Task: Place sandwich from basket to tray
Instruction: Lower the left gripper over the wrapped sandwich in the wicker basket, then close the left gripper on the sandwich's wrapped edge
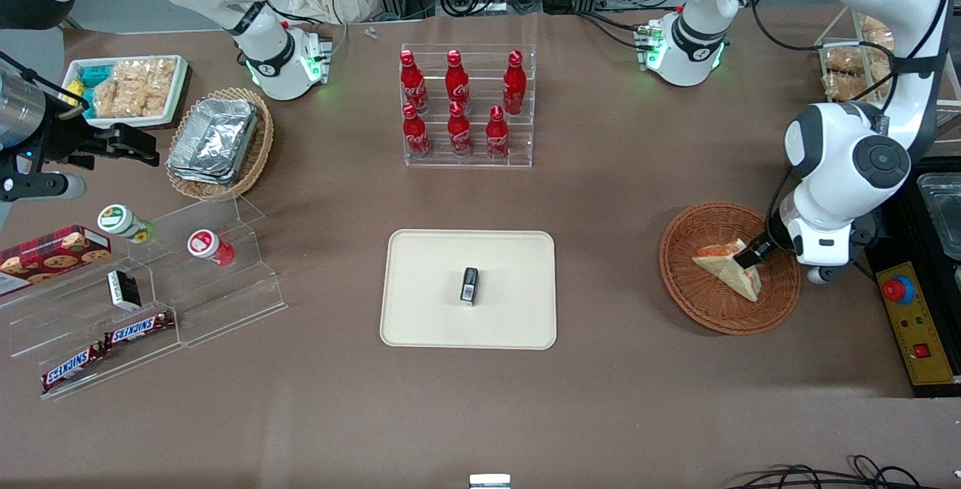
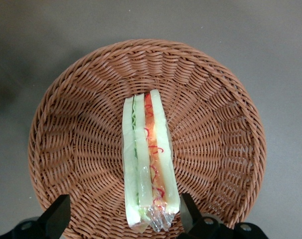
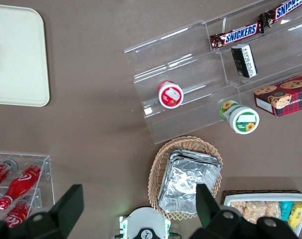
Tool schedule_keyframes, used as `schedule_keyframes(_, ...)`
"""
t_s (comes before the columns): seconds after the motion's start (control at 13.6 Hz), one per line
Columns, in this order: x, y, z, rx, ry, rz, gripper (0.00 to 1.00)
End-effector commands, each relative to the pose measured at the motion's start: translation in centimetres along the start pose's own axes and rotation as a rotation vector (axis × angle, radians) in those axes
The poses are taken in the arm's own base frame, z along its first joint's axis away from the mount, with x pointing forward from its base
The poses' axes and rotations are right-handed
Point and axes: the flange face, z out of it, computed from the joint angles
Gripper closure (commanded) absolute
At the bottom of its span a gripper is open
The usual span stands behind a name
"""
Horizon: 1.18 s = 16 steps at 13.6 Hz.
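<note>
Nearest the front camera, toward the parked arm's end of the table, two Snickers bars point(image 1: 105, 347) lie on the lowest step of a clear plastic stand point(image 1: 225, 301), with a small dark box point(image 1: 124, 288) one step up, a red-capped cup point(image 1: 209, 246) and a green-lidded cup point(image 1: 124, 222) higher still, and a red cookie box point(image 1: 52, 251) beside them. At mid-table sits the cream tray point(image 1: 420, 309), flat on the brown table point(image 1: 601, 399), and a small dark packet point(image 1: 469, 285) stands near its middle. Toward the working arm's end lies the round reddish-brown basket point(image 1: 698, 309), well apart from the tray. The sandwich point(image 1: 724, 267) rests in it, a pale wedge with red and green filling along its edge. The gripper point(image 1: 753, 255) hangs above the basket and the sandwich; in the wrist view its two fingers point(image 2: 56, 214) stand spread, one on each side of the wedge's near end point(image 2: 148, 164), with a clear gap on one side, so the jaws are released and grasp nothing. Farther from the camera, six red cola bottles point(image 1: 459, 102) stand in a clear rack point(image 1: 525, 151). Toward the parked arm's end, a pale oval wicker basket point(image 1: 255, 155) holds foil containers point(image 1: 214, 136), and a white tray of snacks point(image 1: 128, 87) sits just beside it.
</note>
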Motion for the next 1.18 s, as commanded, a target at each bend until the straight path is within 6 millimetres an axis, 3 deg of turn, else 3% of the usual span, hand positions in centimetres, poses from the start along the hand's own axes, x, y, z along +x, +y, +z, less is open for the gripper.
schedule_keyframes(0.0,-0.4,-0.1,1.0,-0.032,0.004,-0.043,0.01)
schedule_keyframes(0.15,-0.4,-0.1,2.7,-0.037,-0.004,-0.048,0.01)
schedule_keyframes(0.59,0.1,-1.1,4.8,-0.019,-0.032,-0.071,0.01)
schedule_keyframes(0.81,0.0,-0.8,6.9,-0.039,-0.032,-0.081,0.01)
schedule_keyframes(1.11,-0.3,0.8,7.6,-0.064,-0.041,-0.113,0.01)
